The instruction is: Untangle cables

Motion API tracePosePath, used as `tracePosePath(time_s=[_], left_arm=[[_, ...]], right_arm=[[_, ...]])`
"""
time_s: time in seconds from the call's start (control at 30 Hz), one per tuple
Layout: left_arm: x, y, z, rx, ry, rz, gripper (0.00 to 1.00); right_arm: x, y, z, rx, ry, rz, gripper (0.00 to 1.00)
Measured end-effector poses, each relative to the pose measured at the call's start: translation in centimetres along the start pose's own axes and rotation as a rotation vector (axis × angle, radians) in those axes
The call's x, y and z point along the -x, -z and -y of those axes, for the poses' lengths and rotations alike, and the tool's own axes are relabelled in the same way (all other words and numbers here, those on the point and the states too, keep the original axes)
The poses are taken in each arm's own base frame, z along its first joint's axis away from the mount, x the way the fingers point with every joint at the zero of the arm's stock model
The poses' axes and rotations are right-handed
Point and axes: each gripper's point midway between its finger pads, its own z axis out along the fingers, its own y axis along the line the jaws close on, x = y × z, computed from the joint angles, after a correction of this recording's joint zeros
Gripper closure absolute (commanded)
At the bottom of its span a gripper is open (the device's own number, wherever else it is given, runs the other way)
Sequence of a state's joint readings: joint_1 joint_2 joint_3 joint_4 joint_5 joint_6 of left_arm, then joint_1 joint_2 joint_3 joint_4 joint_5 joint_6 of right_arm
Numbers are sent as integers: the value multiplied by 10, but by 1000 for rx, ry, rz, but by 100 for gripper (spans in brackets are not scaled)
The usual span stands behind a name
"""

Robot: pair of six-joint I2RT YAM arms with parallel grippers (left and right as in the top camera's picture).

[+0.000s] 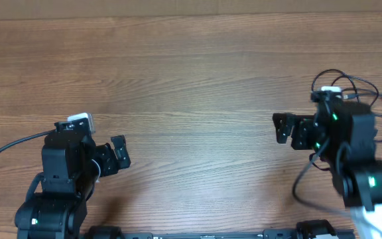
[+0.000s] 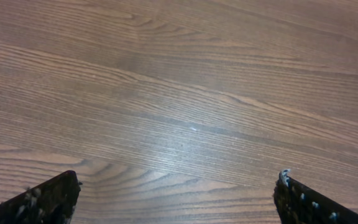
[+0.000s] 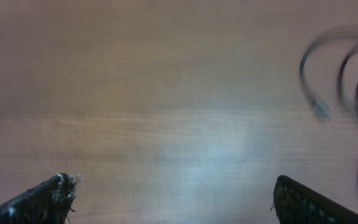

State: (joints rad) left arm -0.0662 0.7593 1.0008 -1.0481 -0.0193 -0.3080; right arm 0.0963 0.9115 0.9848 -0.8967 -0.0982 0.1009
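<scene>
The cables [image 1: 369, 89] are thin black cords lying in loose loops at the table's far right edge, partly hidden under my right arm. In the blurred right wrist view their loops [image 3: 328, 68] show at the right edge, one small plug end pointing down. My right gripper [image 1: 282, 127] is open and empty, left of the cables and apart from them; its fingertips [image 3: 173, 182] frame bare wood. My left gripper [image 1: 119, 154] is open and empty at the lower left, far from the cables, over bare wood [image 2: 178, 178].
The wooden table [image 1: 191, 79] fills the view, with its back edge along the top. A thicker black arm cable [image 1: 8, 147] runs off to the left edge. Another arm cable [image 1: 302, 178] loops below my right gripper.
</scene>
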Motion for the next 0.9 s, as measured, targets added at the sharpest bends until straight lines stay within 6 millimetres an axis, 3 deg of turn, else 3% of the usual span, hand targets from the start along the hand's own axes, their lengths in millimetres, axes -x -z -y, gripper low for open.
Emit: tracePosePath(time_s=[0.1,0.2,0.37,0.6,0.9], left_arm=[[0,0,0,0,0,0,0],[-1,0,0,1,0,-2,0],[-1,0,0,2,0,-4,0],[-1,-1,0,2,0,-5,0],[-1,-1,0,2,0,-5,0]], right_arm=[[9,18,-2,19,19,168,0],[4,29,-3,45,36,309,0],[0,37,-4,84,58,493,0],[0,52,-6,116,81,677,0],[-6,57,-6,139,97,814,0]])
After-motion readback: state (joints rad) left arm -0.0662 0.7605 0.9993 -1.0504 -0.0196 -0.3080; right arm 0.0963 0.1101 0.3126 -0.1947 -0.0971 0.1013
